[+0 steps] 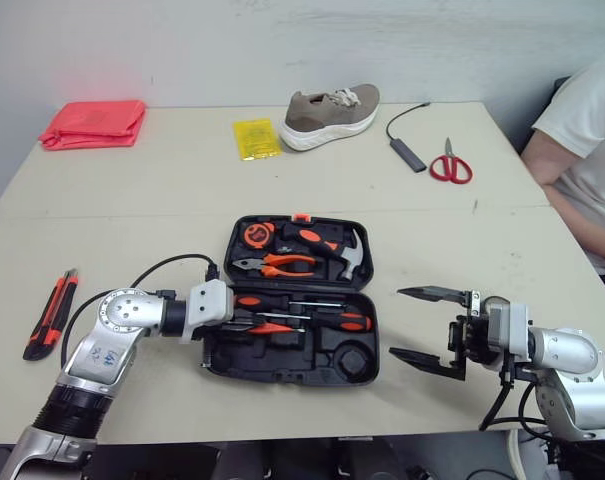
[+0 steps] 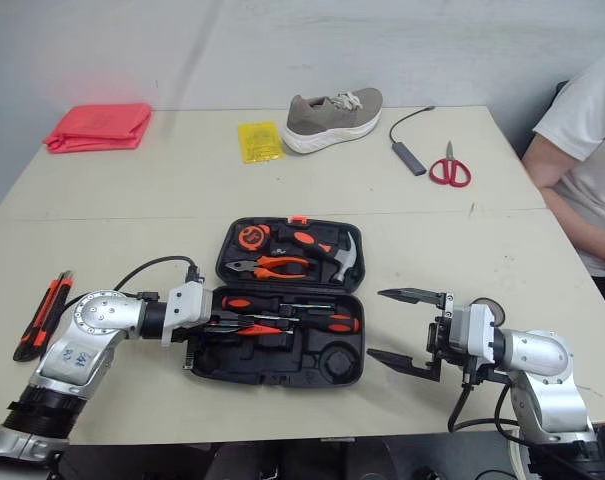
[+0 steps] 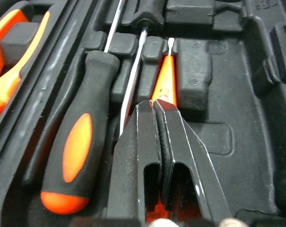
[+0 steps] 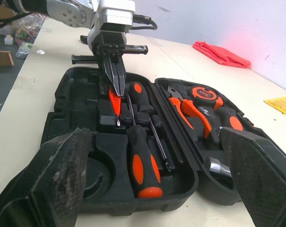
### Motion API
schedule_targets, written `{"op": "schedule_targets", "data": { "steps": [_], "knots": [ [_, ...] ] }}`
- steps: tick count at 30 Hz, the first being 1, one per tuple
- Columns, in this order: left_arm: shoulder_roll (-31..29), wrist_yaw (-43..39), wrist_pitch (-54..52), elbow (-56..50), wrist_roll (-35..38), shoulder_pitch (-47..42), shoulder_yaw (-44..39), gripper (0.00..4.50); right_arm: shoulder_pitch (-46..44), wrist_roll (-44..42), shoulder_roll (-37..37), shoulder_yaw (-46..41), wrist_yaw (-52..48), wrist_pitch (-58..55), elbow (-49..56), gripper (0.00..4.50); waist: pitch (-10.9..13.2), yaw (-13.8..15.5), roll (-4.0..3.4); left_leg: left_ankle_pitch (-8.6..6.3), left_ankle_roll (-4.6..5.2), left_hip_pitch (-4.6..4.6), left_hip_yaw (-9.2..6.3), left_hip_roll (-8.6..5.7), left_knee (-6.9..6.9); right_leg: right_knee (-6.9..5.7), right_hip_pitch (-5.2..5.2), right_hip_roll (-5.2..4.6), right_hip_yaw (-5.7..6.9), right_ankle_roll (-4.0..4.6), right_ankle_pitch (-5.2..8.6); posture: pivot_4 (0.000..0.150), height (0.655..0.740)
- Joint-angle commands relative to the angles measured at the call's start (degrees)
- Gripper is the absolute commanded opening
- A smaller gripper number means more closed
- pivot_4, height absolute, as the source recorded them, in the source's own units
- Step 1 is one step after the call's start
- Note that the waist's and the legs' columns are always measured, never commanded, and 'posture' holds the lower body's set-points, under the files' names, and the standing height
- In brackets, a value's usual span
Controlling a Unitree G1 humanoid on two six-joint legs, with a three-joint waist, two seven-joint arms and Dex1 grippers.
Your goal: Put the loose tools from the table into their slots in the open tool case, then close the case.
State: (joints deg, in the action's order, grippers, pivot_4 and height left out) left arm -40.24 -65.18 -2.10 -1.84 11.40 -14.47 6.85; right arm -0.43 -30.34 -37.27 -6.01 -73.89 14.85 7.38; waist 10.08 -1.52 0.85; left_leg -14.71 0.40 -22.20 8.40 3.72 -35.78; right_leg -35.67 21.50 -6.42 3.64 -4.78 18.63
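Small orange screwdriver (image 3: 165,78), under clenched but empty left gripper (image 3: 154,106), in black plastic tool case (image 1: 282,360) slot (right gripper (image 1: 397,322) spread, empty); no release required next.

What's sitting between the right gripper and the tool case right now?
Nothing: only bare table separates the open right gripper from the near side of the tool case, as the left eye view shows.

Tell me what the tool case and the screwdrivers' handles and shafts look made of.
Tool case: black moulded plastic, matte, with formed slots. Screwdriver handles: black, probably rubbery grip with glossy orange plastic inserts. Shafts: likely steel, by the bright shine.
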Motion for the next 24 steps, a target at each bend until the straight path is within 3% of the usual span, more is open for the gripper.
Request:
{"op": "schedule_targets", "data": {
  "steps": [1, 6, 7, 8, 9, 13, 16, 19, 21, 24],
  "knots": [
    [-0.1, 2.6, -2.3, 3.0, -3.7, 1.5, 1.8, 0.03, -0.2, -0.7, -0.4, -1.3, 0.7, -0.1, 2.1, 4.5, 0.0, 0.0, -0.06, 0.0, 0.0, 0.0, 0.0, 0.0, 0.0, 0.0, 0.0, 0.0, -0.01, 0.0, 0.0, 0.15, 0.74],
    [-0.1, 2.8, -2.7, 1.3, -1.1, 1.8, 0.6, 0.03, -1.2, -0.5, -0.5, -1.2, 0.8, 0.2, 1.0, 4.5, -0.1, 0.0, -0.12, 0.0, 0.0, 0.04, -0.01, 0.0, -0.02, -0.01, -0.03, 0.0, 0.0, 0.0, 0.0, 0.15, 0.74],
    [1.7, 3.1, 0.7, -0.8, 2.6, 2.0, -2.6, 0.03, -1.3, -0.4, -0.6, -1.8, 1.2, 0.2, 0.6, 4.5, -0.1, 0.0, -0.12, 0.0, 0.0, 0.04, -0.01, 0.0, -0.01, -0.01, -0.03, 0.0, 0.0, 0.0, 0.0, 0.15, 0.74],
    [3.4, 4.9, -5.1, -6.6, 14.2, 3.1, -8.4, 0.03, -0.9, -0.3, -1.2, -2.9, 1.5, 0.3, 0.1, 4.5, -0.1, -0.1, -0.12, 0.0, 0.0, 0.03, -0.01, 0.0, -0.01, -0.01, -0.03, 0.0, -0.01, 0.0, 0.0, 0.15, 0.74],
    [3.2, 6.3, -8.1, -10.7, 19.5, 4.8, -13.5, 0.03, -0.2, -0.4, -2.5, -4.9, 1.3, 0.5, -0.8, 4.5, 0.0, -0.1, -0.06, 0.0, 0.0, -0.01, 0.0, 0.02, 0.0, -0.01, 0.01, 0.0, -0.04, 0.0, 0.0, 0.15, 0.74],
    [-3.0, 6.7, -15.7, -18.9, 24.7, 14.4, -24.6, 0.03, 2.3, -2.9, -6.8, -13.5, 0.8, -0.1, -5.2, 4.5, 0.2, -0.1, 0.21, 0.16, 0.28, -0.09, -0.05, 0.07, 0.01, 0.03, 0.03, 0.0, 0.03, 0.0, 0.0, 0.15, 0.74],
    [-6.7, 7.4, -19.7, -14.2, 24.5, 26.1, -41.0, 0.82, 3.6, -1.0, -9.0, -20.7, 0.2, 5.0, -17.4, 4.5, 0.2, -0.2, 0.19, 0.01, 0.1, 0.03, -0.01, 0.0, -0.02, 0.06, -0.05, -0.01, -0.01, -0.01, 0.0, 0.15, 0.74],
    [-7.0, 8.9, -16.0, -2.9, 22.2, 33.1, -56.4, 2.13, 4.1, 1.4, -10.4, -25.9, 1.1, 11.9, -29.6, 4.5, 0.3, -0.3, 0.4, -0.07, -0.03, 0.03, -0.01, 0.02, 0.01, 0.16, 0.08, 0.02, 0.02, 0.25, 0.14, 0.15, 0.74],
    [-5.7, 8.3, -15.7, 0.4, 23.0, 37.5, -61.3, 3.04, 4.2, 0.8, -11.4, -29.0, 0.9, 14.7, -35.7, 4.5, 0.3, -0.4, 0.44, -0.11, -0.09, 0.02, -0.12, 0.04, -0.01, 0.27, 0.39, 0.03, 0.06, 1.06, 0.59, 0.15, 0.74],
    [-3.9, 7.9, -11.6, 3.5, 20.7, 41.0, -62.9, 4.44, 3.9, 2.2, -13.7, -31.6, 1.3, 19.1, -45.6, 4.5, 0.3, -0.6, 0.18, -0.44, 0.07, 0.07, -0.14, -0.01, -0.08, 0.69, 0.07, -0.08, 0.02, 1.06, 0.59, 0.15, 0.74]
  ]
}}
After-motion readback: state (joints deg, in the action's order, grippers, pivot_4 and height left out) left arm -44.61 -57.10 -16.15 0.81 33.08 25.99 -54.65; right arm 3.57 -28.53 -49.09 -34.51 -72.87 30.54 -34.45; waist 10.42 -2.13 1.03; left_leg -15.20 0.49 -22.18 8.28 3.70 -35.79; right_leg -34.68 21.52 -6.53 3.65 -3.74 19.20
